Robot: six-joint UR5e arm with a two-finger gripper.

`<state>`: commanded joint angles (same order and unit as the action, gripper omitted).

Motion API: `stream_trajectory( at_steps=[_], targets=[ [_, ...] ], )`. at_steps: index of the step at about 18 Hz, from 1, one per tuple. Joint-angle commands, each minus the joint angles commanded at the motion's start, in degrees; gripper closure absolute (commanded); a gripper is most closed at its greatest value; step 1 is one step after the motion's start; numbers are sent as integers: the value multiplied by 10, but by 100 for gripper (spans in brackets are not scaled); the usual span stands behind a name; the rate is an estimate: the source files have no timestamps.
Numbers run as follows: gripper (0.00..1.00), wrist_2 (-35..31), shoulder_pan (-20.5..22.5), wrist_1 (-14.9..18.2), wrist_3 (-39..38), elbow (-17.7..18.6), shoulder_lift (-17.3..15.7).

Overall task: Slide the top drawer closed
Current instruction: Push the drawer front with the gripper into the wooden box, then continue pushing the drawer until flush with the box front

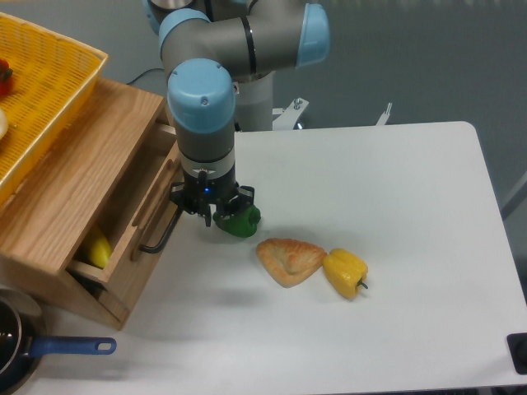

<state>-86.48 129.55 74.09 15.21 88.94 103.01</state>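
The top drawer [132, 247] of the oak cabinet stands only a little open, its flat wood front tilted toward the table with the black bar handle [159, 237] on it. A yellow banana [97, 248] shows in the narrow gap. My gripper [203, 216] hangs straight down from the blue-capped wrist, right against the drawer front near the handle's upper end. Its fingertips show below the wrist body, and it is mostly shut.
A green pepper [240, 220] lies just right of the gripper. A pastry [288, 259] and a yellow pepper [346, 272] lie further right. The yellow mesh basket [41, 90] sits on the cabinet top [78, 164]. A blue-handled pot [25, 350] stands at the front left.
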Motion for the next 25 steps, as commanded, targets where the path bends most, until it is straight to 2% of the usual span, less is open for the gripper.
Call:
stream_trajectory(
  at_steps=[25],
  targets=[
    [70, -1, -37, -1, -35, 4, -4]
  ],
)
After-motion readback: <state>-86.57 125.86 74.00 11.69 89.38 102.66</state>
